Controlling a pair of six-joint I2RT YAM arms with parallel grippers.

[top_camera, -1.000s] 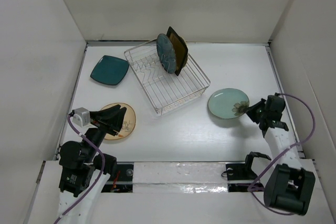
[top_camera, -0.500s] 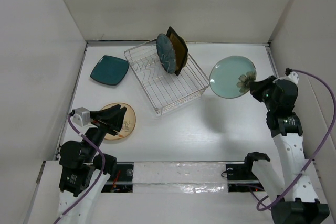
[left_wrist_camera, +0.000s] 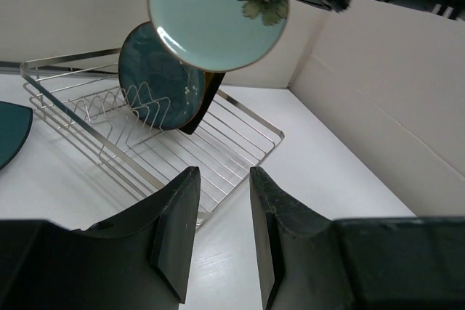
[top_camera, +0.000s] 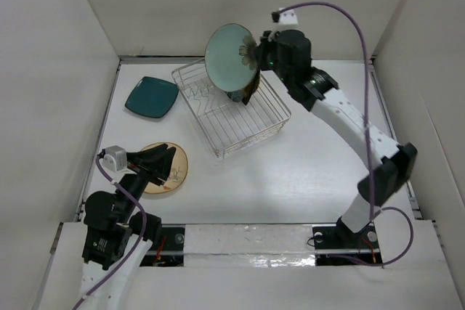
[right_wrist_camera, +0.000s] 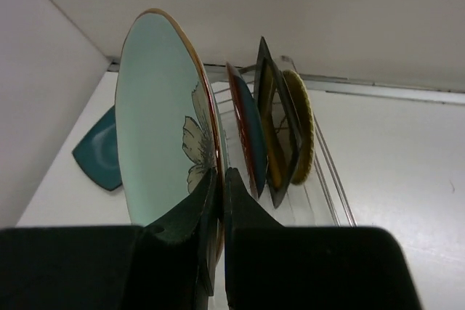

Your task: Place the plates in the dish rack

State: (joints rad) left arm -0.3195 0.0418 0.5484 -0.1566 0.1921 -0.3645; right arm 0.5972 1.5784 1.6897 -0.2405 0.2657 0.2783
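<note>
Though it hides most of the racked plates [right_wrist_camera: 251, 136] from above, the pale green round flower-painted plate [top_camera: 229, 56] hangs on edge over the silver wire dish rack [top_camera: 240, 128], its rim clamped by the right tool [right_wrist_camera: 219, 179]; the left tool [left_wrist_camera: 221, 179] gapes empty.

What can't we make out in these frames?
- Top view: the pale green plate, held in the right gripper, covers most of the dark blue-grey plate and the amber square plate.
- Right wrist view: the small yellow plate shows only a rim sliver.
- Top view: the cream plate is partly under the left gripper.
- Left wrist view: the teal plate is cut by the frame edge.
</note>
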